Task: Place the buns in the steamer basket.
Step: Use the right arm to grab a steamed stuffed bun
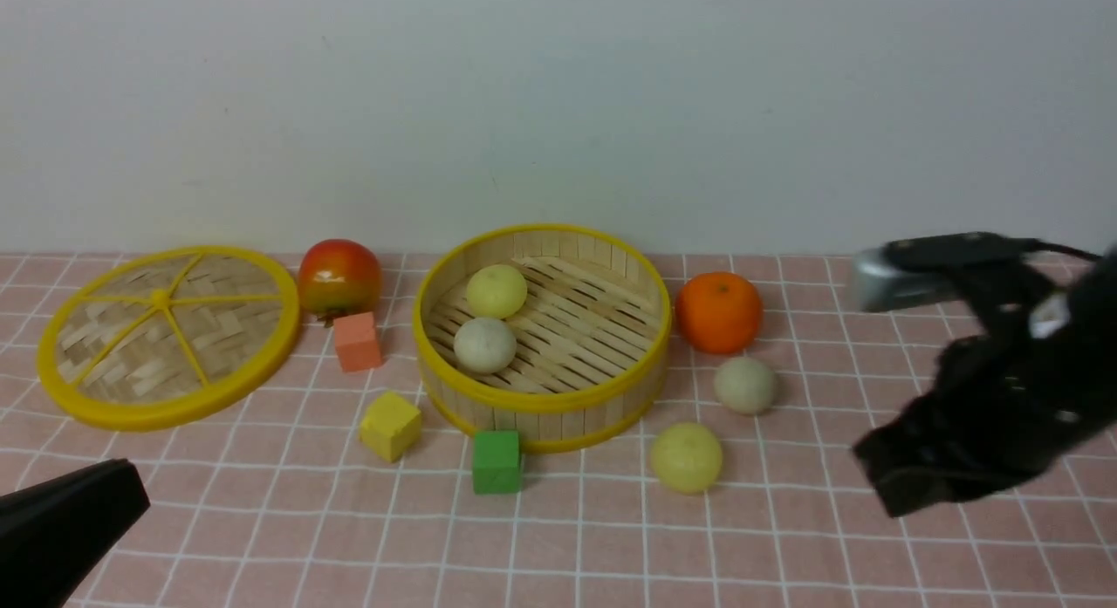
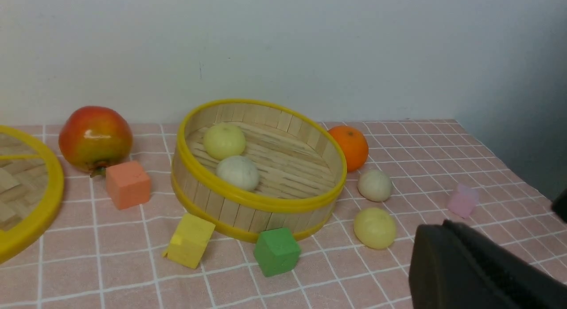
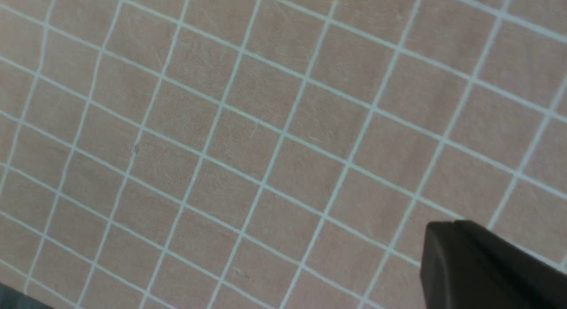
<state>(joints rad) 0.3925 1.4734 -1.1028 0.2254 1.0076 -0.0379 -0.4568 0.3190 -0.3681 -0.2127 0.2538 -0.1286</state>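
Observation:
The round bamboo steamer basket stands mid-table. Inside it lie a pale yellow bun and an off-white bun. Two more buns rest on the cloth to its right: an off-white one and a pale yellow one. My right gripper hovers at the right, well clear of them, shut and empty. At the near left corner my left gripper is shut, holding nothing.
The flat woven lid lies at far left, with a persimmon beside it. An orange sits right of the basket. Salmon, yellow and green blocks ring the basket's front; a pink block lies farther right.

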